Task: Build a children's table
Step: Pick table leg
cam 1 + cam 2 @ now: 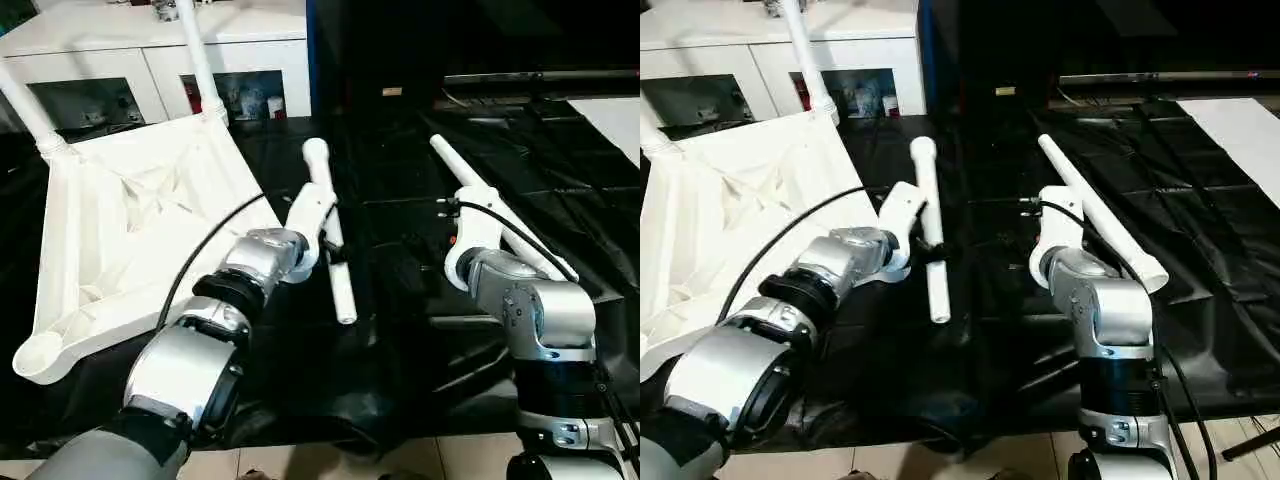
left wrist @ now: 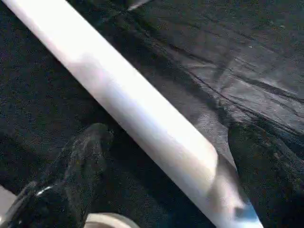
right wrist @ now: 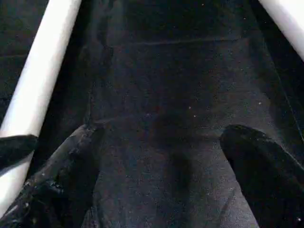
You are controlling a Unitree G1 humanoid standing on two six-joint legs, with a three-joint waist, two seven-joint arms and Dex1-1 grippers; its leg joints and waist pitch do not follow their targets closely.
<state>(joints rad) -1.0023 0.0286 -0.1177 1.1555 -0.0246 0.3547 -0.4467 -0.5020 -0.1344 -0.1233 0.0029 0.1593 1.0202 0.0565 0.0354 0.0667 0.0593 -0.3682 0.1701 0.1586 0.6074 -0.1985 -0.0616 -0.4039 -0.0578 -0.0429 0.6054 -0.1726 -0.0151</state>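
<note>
The white table top [image 1: 130, 230] lies upside down at the left, ribbed underside up. Two legs stand in its far corner sockets, both [image 1: 200, 60] upright. A loose white leg [image 1: 335, 265] lies on the black cloth in the middle. My left gripper [image 2: 168, 137] is open astride it, one black finger [image 2: 80, 161] on each side. A second loose leg [image 1: 500, 215] lies to the right. My right gripper [image 3: 161, 133] hangs open over bare cloth between the two loose legs, holding nothing.
A black cloth [image 1: 400, 340] covers the work surface. A white cabinet with glass doors [image 1: 150, 60] stands behind the table top. A white sheet [image 1: 615, 120] lies at the far right. Tiled floor [image 1: 450, 460] shows at the near edge.
</note>
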